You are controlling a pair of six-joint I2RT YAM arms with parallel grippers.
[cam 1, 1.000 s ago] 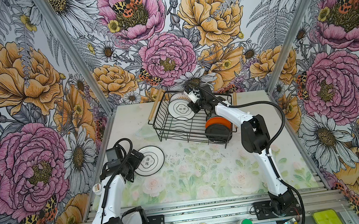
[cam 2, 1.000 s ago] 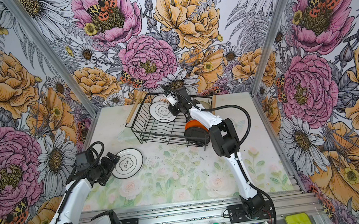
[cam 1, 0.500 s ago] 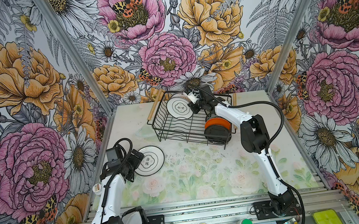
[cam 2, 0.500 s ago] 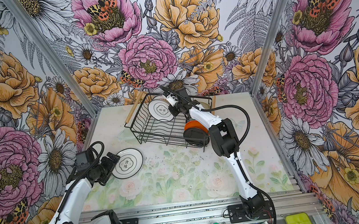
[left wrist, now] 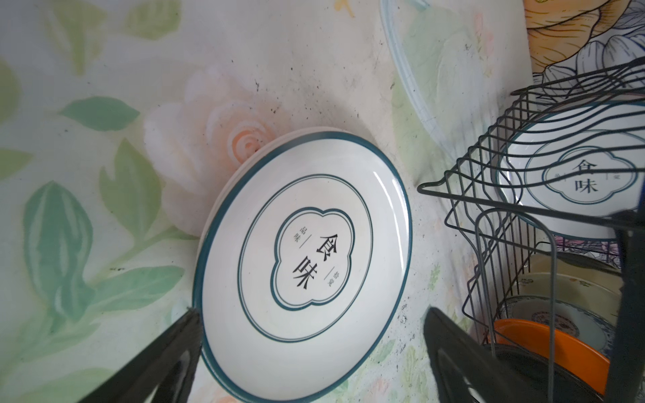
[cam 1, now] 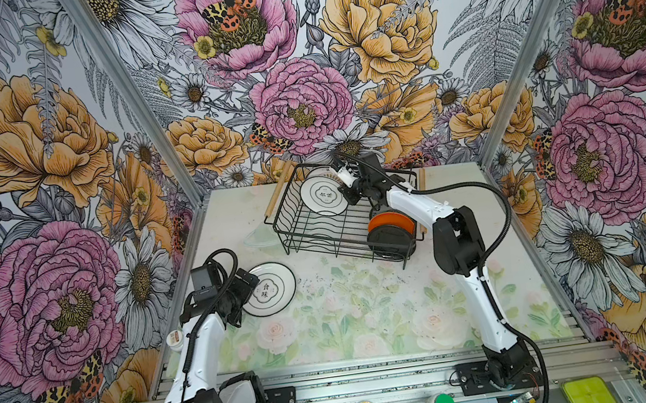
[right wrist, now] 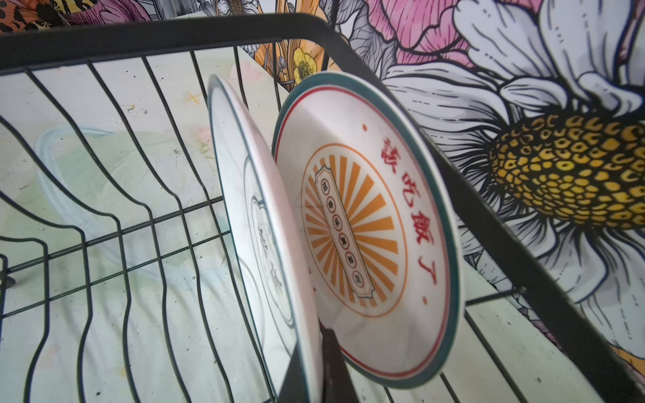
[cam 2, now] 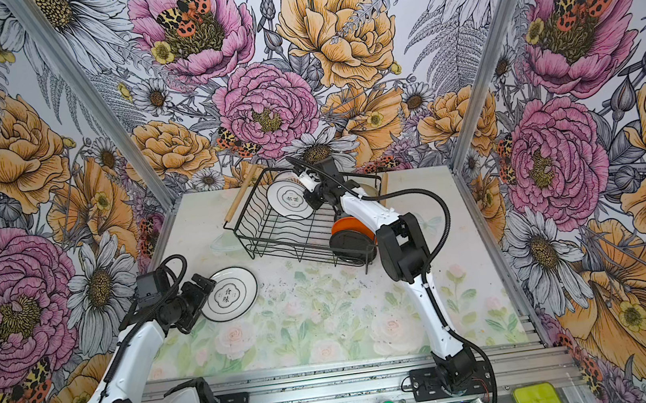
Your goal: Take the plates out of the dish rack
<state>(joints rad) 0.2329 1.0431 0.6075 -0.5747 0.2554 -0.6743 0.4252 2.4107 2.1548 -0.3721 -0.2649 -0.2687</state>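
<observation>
Plate point(cam 1: 323, 195) with 食味 lettering, seemingly, in right jaws' pinch; left jaws wide.

Blk wire rack point(cam 1: 329, 231); wht teal-rim plate point(cam 1: 323, 196); orange plate point(cam 1: 390, 218); floral mat point(cam 1: 368, 314).

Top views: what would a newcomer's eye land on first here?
Loud floral walls of pink and orange blooms surround the table. At its far end, the right end effector is shut on an upright white plate in the black dish rack, with an orange plate at the rack's near right end. A flat white plate lies on the table's left, by the open left end effector.
</observation>
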